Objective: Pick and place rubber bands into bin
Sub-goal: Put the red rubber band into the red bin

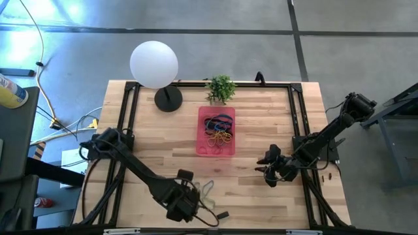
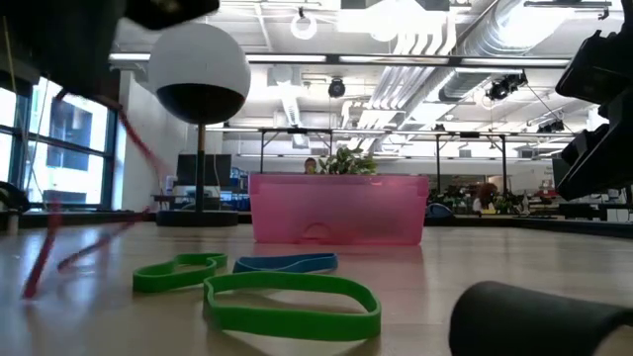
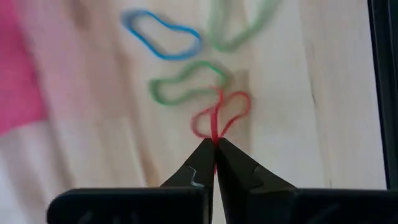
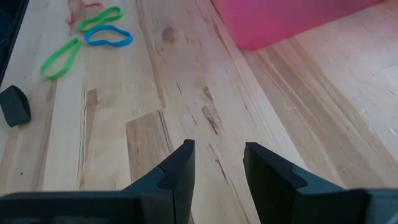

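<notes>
The left gripper [image 3: 214,144] is near the front edge of the table [image 1: 261,196], a little left of the middle; its two fingers are pressed together on a red rubber band [image 3: 221,115], which hangs from the tips as a folded loop. Just beside this loop, on the wood, lie a blue rubber band [image 3: 163,37] and two green rubber bands [image 3: 183,87]; in the low view the green ones [image 2: 292,302] lie flat in front of the bin. The bin [image 1: 216,132], a pink tray, stands at the middle of the table, toward the back edge; several bands in black, blue, red and yellow [image 1: 219,130] are already inside it. The right gripper [image 4: 217,162] waits near the right edge of the table, its fingers half apart and holding nothing. A small black block [image 4: 13,106] lies near the front edge; a white globe lamp [image 1: 154,64] and a small green plant [image 1: 221,87] stand at the back edge.
</notes>
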